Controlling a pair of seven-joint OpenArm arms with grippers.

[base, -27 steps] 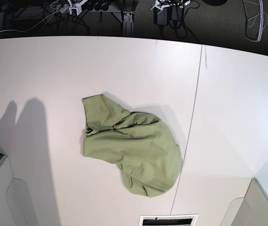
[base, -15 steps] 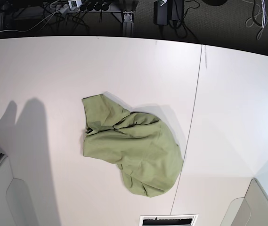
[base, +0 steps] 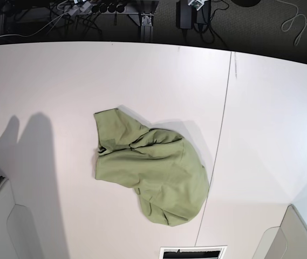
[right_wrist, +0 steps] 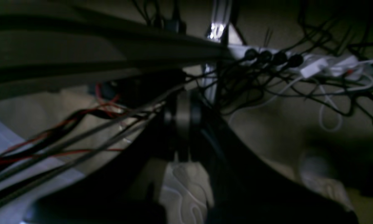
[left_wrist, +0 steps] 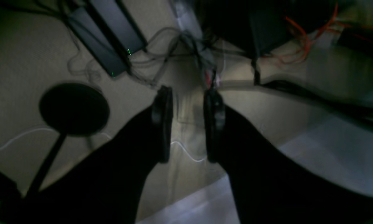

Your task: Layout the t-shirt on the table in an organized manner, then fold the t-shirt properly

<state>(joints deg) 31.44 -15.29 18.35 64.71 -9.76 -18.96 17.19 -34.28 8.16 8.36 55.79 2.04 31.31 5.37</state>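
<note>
Fingers of both arms off the counter, shirt untouched.

Left fingers (left_wrist: 188, 124) stand apart with nothing between them and point at the floor and cables beyond the counter edge; right fingers (right_wrist: 182, 121) are pressed together, empty, facing a tangle of cables. Only small parts of the arms appear at the top edge of the base view. Across the last second the shirt (base: 150, 172) has not moved or changed shape, so laying out has probably not begun. It lies near the middle of the counter (base: 61, 81), just left of the dark seam, as a crumpled olive heap: one flap sticks up toward the far left, the rounded bulk sags toward the near edge, and creases cross the middle. Sleeves and collar cannot be told apart.
</note>
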